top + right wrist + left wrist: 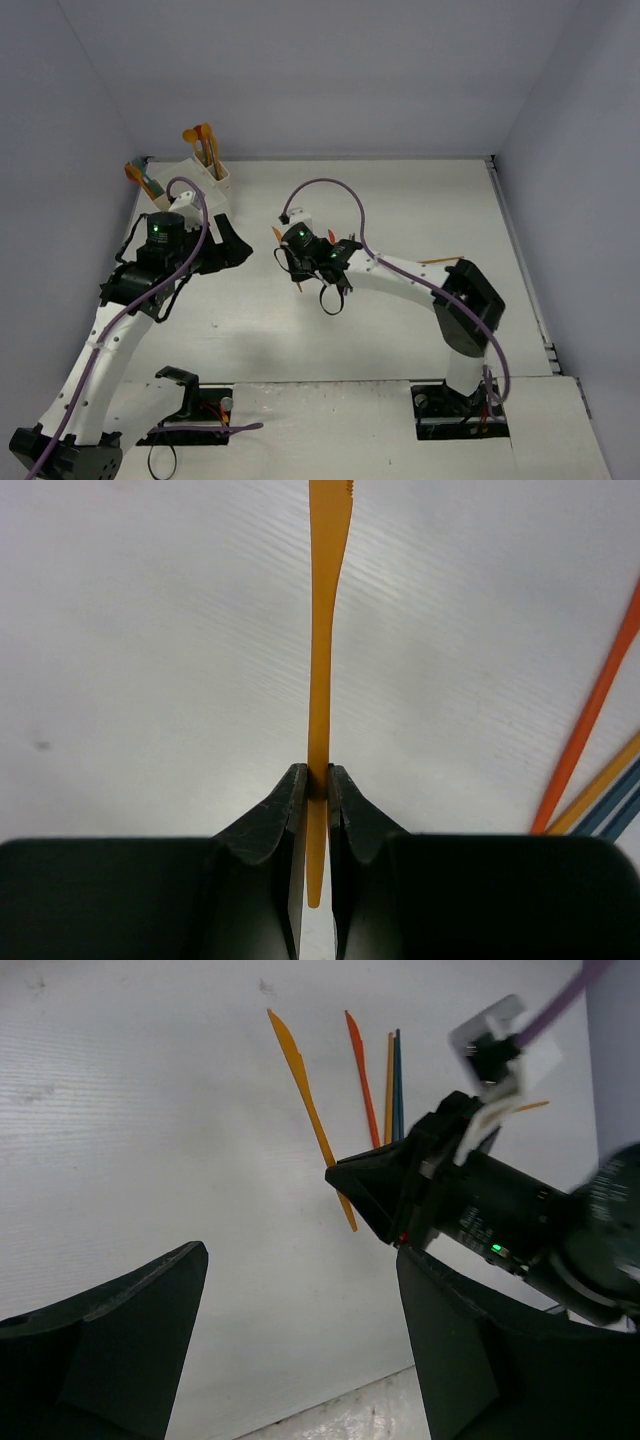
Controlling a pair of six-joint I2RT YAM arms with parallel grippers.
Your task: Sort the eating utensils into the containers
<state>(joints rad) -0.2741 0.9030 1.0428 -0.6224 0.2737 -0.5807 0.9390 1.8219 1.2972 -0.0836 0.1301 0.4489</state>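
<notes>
My right gripper (318,780) is shut on an orange knife (322,640), pinching its handle near the end; the blade points away from me. In the top view this knife (278,234) shows beside the right gripper (291,260), mid-table. The left wrist view shows the same orange knife (305,1100) low over the table under the right arm's fingers (372,1192). My left gripper (300,1330) hangs open and empty, just left of the knife (233,245). The white containers (200,178) stand at the back left with orange utensils (204,142) upright in them.
A red-orange utensil (361,1075), an orange one (389,1080) and a blue one (398,1075) lie side by side behind the right gripper. Another orange utensil (441,261) lies behind the right forearm. Grey walls close in the table on three sides.
</notes>
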